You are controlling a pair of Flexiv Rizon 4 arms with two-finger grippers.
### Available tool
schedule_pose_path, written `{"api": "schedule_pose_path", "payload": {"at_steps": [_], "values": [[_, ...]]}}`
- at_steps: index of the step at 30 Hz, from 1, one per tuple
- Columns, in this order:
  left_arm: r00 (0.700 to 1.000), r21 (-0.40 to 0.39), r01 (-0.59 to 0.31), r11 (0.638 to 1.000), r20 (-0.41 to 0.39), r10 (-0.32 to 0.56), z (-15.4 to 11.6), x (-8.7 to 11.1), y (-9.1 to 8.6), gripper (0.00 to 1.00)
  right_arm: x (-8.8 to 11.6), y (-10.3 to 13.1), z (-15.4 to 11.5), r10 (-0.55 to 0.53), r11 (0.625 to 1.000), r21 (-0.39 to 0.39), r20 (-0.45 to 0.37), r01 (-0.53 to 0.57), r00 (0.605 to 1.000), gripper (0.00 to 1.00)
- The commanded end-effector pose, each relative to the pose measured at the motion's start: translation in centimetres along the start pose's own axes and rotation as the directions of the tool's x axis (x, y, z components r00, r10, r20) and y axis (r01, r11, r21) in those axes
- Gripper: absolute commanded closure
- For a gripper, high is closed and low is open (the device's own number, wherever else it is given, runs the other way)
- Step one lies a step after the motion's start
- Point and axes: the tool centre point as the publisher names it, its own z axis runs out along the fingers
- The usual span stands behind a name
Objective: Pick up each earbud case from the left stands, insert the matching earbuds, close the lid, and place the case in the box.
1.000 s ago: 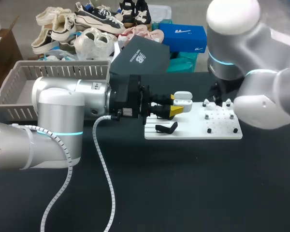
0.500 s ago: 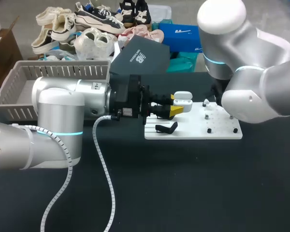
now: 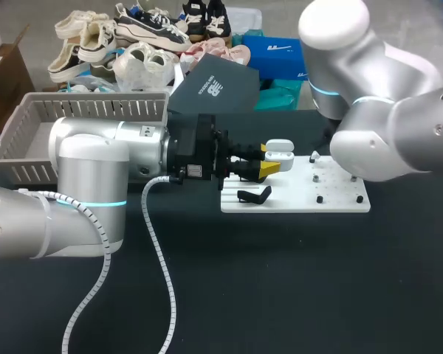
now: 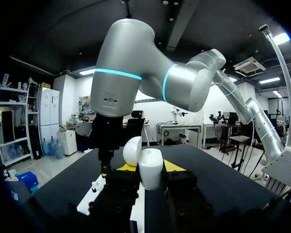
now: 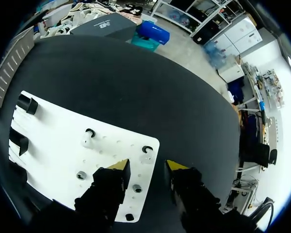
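Earbud case (image 3: pixel 279 155), white with its lid open, is gripped from both sides by the yellow-tipped fingers of my left gripper (image 3: pixel 269 161). I see it held over the left part of the white board (image 3: pixel 295 198), near a black stand (image 3: pixel 253 195) on that board. My right gripper (image 5: pixel 148 166) hangs over the board's far right edge, fingers apart with nothing between them, above small round pegs (image 5: pixel 146 150). A grey basket (image 3: pixel 29 125) sits at the table's left, behind my left arm.
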Motion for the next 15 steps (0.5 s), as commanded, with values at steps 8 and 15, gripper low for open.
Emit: {"api": "schedule_pose_path", "payload": {"at_steps": [8,15], "values": [[1.0,0.004,0.0,1.0,-0.001,0.0,0.03,0.01,0.17,1.0,-0.54,0.13,0.62,-0.002,1.0,0.008,-0.017,0.002,1.0,0.65],[1.0,0.004,0.0,1.0,-0.001,0.0,0.03,0.01,0.17,1.0,-0.61,0.04,0.88,-0.002,1.0,0.02,-0.024,0.002,1.0,0.66]]}}
